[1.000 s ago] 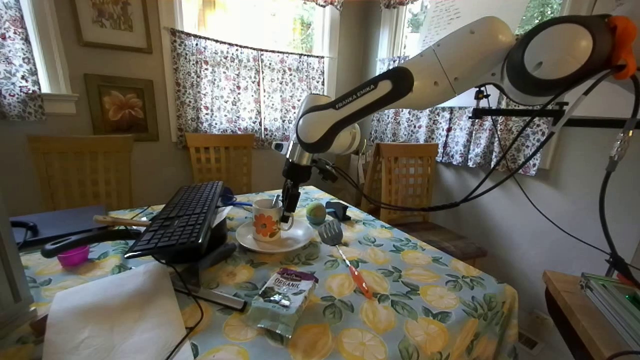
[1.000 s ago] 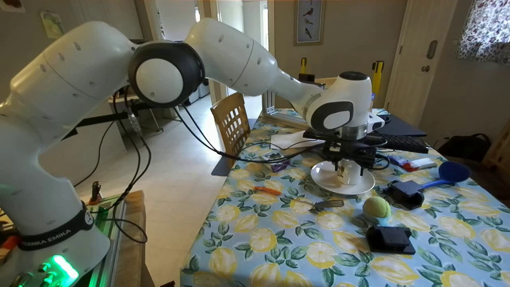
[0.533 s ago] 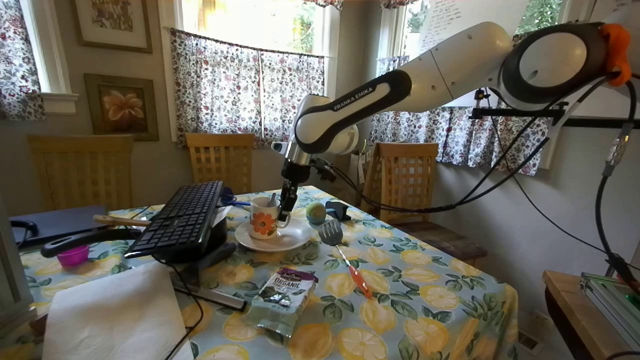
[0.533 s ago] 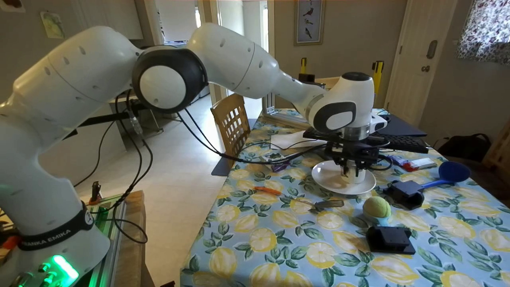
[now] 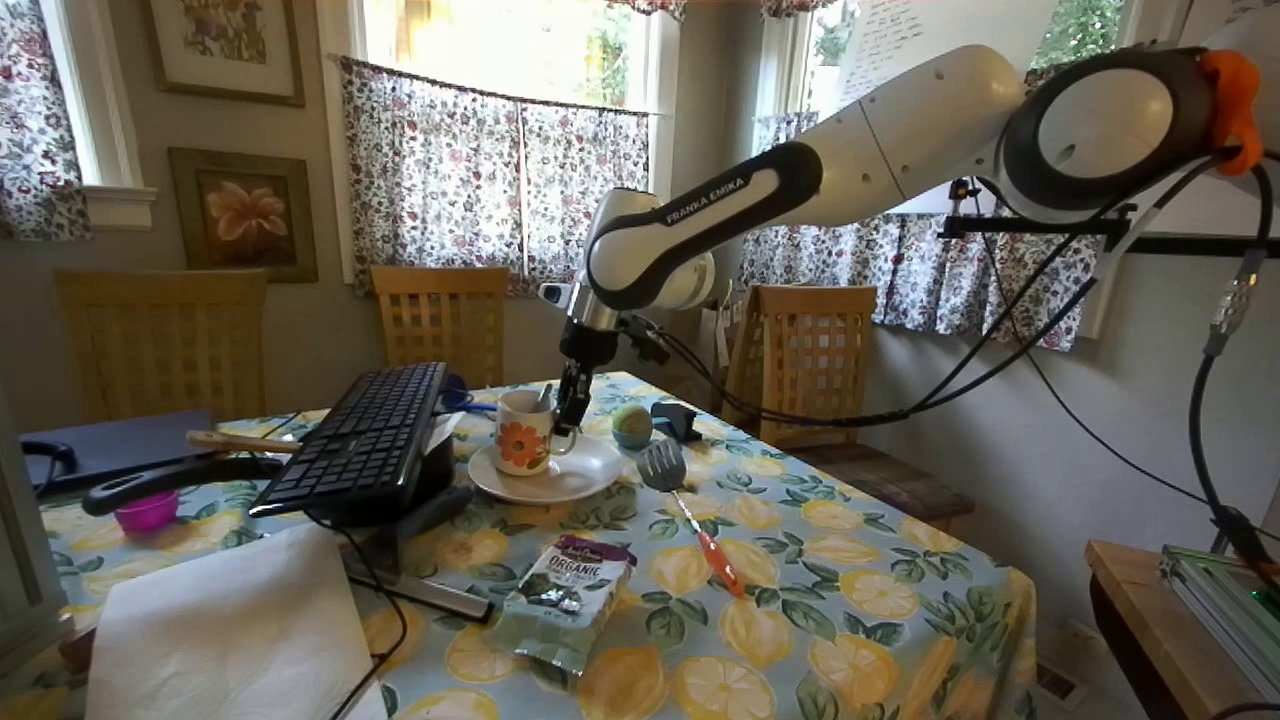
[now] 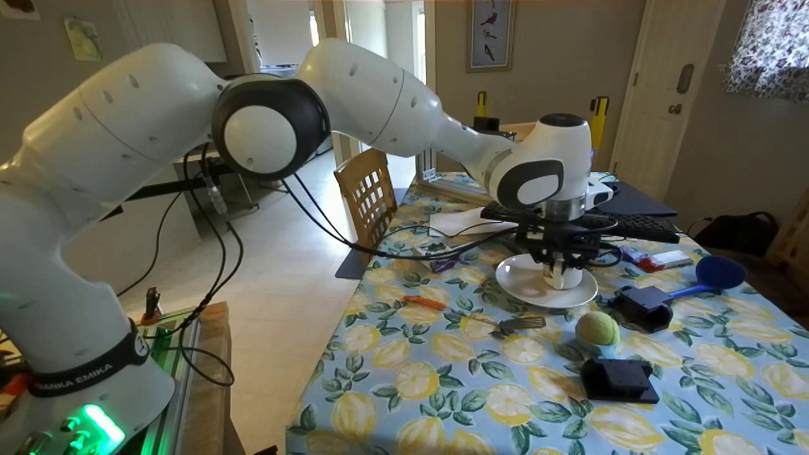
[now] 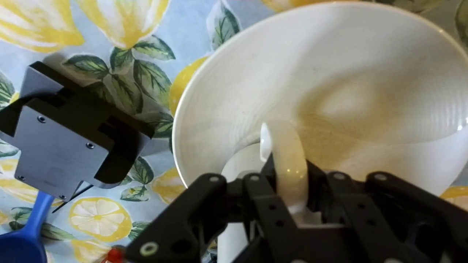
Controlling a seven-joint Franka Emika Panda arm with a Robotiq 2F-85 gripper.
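"Gripper (image 7: 291,174): was it clamped?"

"Yes, tight on the handle (image 7: 286,148) of a flower-print coffee mug (image 5: 523,432), which sat on a white plate (image 5: 597,470)."

"How far along was the work?"

"The hold looked complete; lifting the mug clear of the plate seemed left to do."

"Did the views differ?"

"The wrist view showed the handle between the fingers (image 7: 264,204), unclear in both exterior views. Only an exterior view showed the mug's orange flower (image 5: 521,447) and what looked like a grey utensil (image 5: 545,394) sticking out."
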